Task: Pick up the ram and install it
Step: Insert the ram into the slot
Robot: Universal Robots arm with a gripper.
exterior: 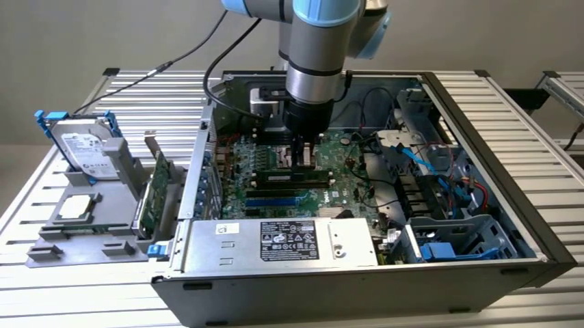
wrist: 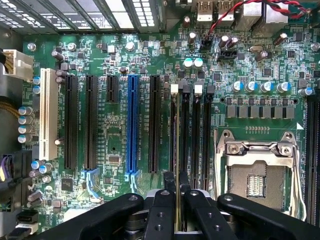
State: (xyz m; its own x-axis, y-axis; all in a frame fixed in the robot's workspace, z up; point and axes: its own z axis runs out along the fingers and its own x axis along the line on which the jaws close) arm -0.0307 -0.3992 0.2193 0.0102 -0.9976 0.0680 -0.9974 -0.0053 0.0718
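The ram [wrist: 177, 150] stands on edge between the fingers of your gripper [wrist: 177, 184], which are closed almost fully on its thin board, one on each face. In the wrist view you see it as a narrow line running along one of the memory slots [wrist: 192, 135], between the long black expansion slots and the CPU socket [wrist: 257, 170]. Held on edge like this, its contact side faces down toward the motherboard [wrist: 115, 60], and its length appears matched to the slot so that it can go in straight rather than skewed. You cannot tell from these views whether its lower edge already sits in the slot or hangs just above it.

In the exterior view your arm comes down into the open case [exterior: 474, 137] as an upright column, with the wrist pointing straight down and the gripper [exterior: 306, 158] low over the board. That vertical pose looks chosen to keep clear of the case walls and to press squarely downward.
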